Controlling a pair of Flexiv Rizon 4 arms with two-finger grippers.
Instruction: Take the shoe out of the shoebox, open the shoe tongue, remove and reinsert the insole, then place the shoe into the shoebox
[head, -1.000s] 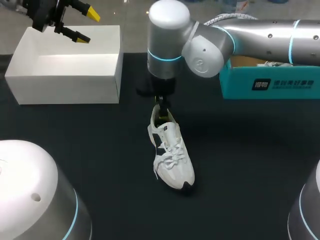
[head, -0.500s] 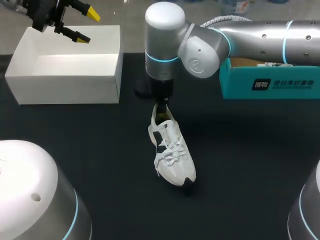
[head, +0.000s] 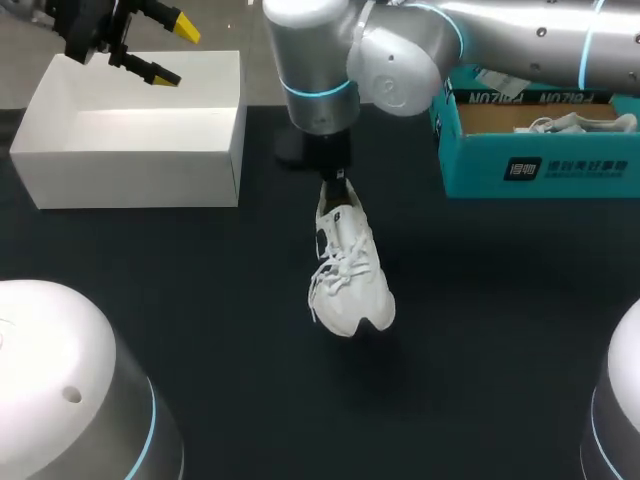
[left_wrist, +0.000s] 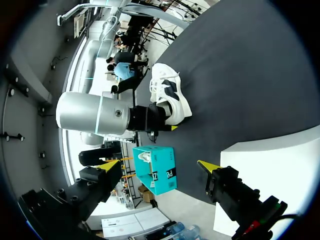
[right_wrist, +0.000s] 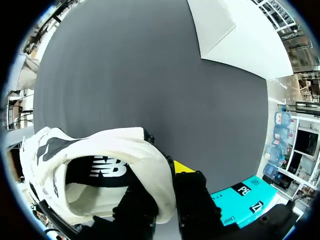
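My right claw is clamped on the heel collar of the white shoe. The shoe hangs below it, toe slanting down over the middle of the bench, apart from the teal shoebox. My left claw gapes wide with nothing in it, above the white box.

Robot manipulation lab, bench setup. Indicated by the table, which is covered in plain matte black. A silver industrial right arm with cyan-ringed joints is reached across it. A yellow-tipped left gripper is held spread above an open white box. A teal shoebox is set out, and a white sneaker is pinched at the heel by the right gripper.
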